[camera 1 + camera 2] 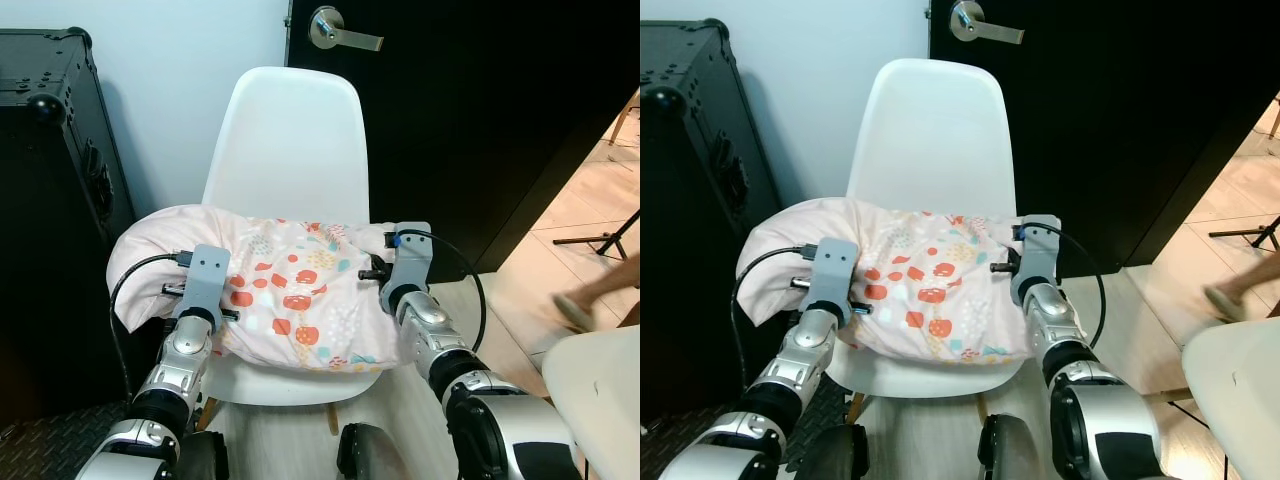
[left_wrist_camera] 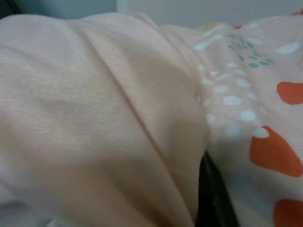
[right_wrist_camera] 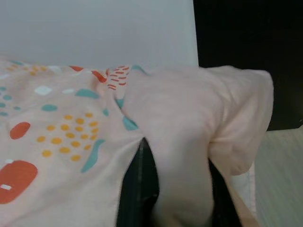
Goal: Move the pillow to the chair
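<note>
The pink patterned pillow lies across the seat of the white chair, its long axis running side to side and both ends overhanging the seat edges. The left gripper and right gripper, both arms reaching forward, each pinch a fold of its fabric at opposite ends.

We reach both silver arms forward and slightly inward, wrists level. Our left gripper is buried in pink fabric, one black finger just visible under a fold that lies against it. Our right gripper has a bunched fold between its two black fingers, which stand on either side of it, pinching the cloth.
</note>
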Controlling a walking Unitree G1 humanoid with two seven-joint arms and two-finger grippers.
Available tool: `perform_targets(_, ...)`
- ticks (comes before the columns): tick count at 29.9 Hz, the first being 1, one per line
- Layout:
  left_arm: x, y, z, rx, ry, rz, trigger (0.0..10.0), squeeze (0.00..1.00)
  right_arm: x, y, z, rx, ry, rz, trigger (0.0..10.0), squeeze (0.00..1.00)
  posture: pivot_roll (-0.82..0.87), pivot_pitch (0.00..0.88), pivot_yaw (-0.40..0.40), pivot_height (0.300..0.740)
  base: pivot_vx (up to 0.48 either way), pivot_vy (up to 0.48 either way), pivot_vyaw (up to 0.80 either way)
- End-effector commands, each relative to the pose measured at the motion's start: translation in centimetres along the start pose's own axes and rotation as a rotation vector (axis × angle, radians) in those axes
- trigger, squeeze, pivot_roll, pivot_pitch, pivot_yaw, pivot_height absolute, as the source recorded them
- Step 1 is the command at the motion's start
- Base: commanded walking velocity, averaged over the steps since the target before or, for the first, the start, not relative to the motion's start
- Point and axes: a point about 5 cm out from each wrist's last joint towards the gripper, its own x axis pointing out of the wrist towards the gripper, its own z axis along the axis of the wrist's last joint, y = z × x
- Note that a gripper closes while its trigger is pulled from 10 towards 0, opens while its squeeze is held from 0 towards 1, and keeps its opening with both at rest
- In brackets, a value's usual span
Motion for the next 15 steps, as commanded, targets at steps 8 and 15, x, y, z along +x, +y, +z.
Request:
perform_targets(8,-0.8,-0.2,-1.1,-0.123,0.003,-0.009,10.0,1.00,-0.6,-2.6,-0.4,-0.024,-0.003,-0.097,10.0,1.00,0.07,0.000,-0.129,0.602,0.000,0.000,0.00)
perform_targets(15,-2.4,-0.1,-2.3,-0.132,0.014,-0.024,10.0,1.00,-0.9,-3.6,-0.1,-0.091,-0.028,-0.166,10.0,1.00,0.07,0.000,-0.129,0.602,0.000,0.000,0.00)
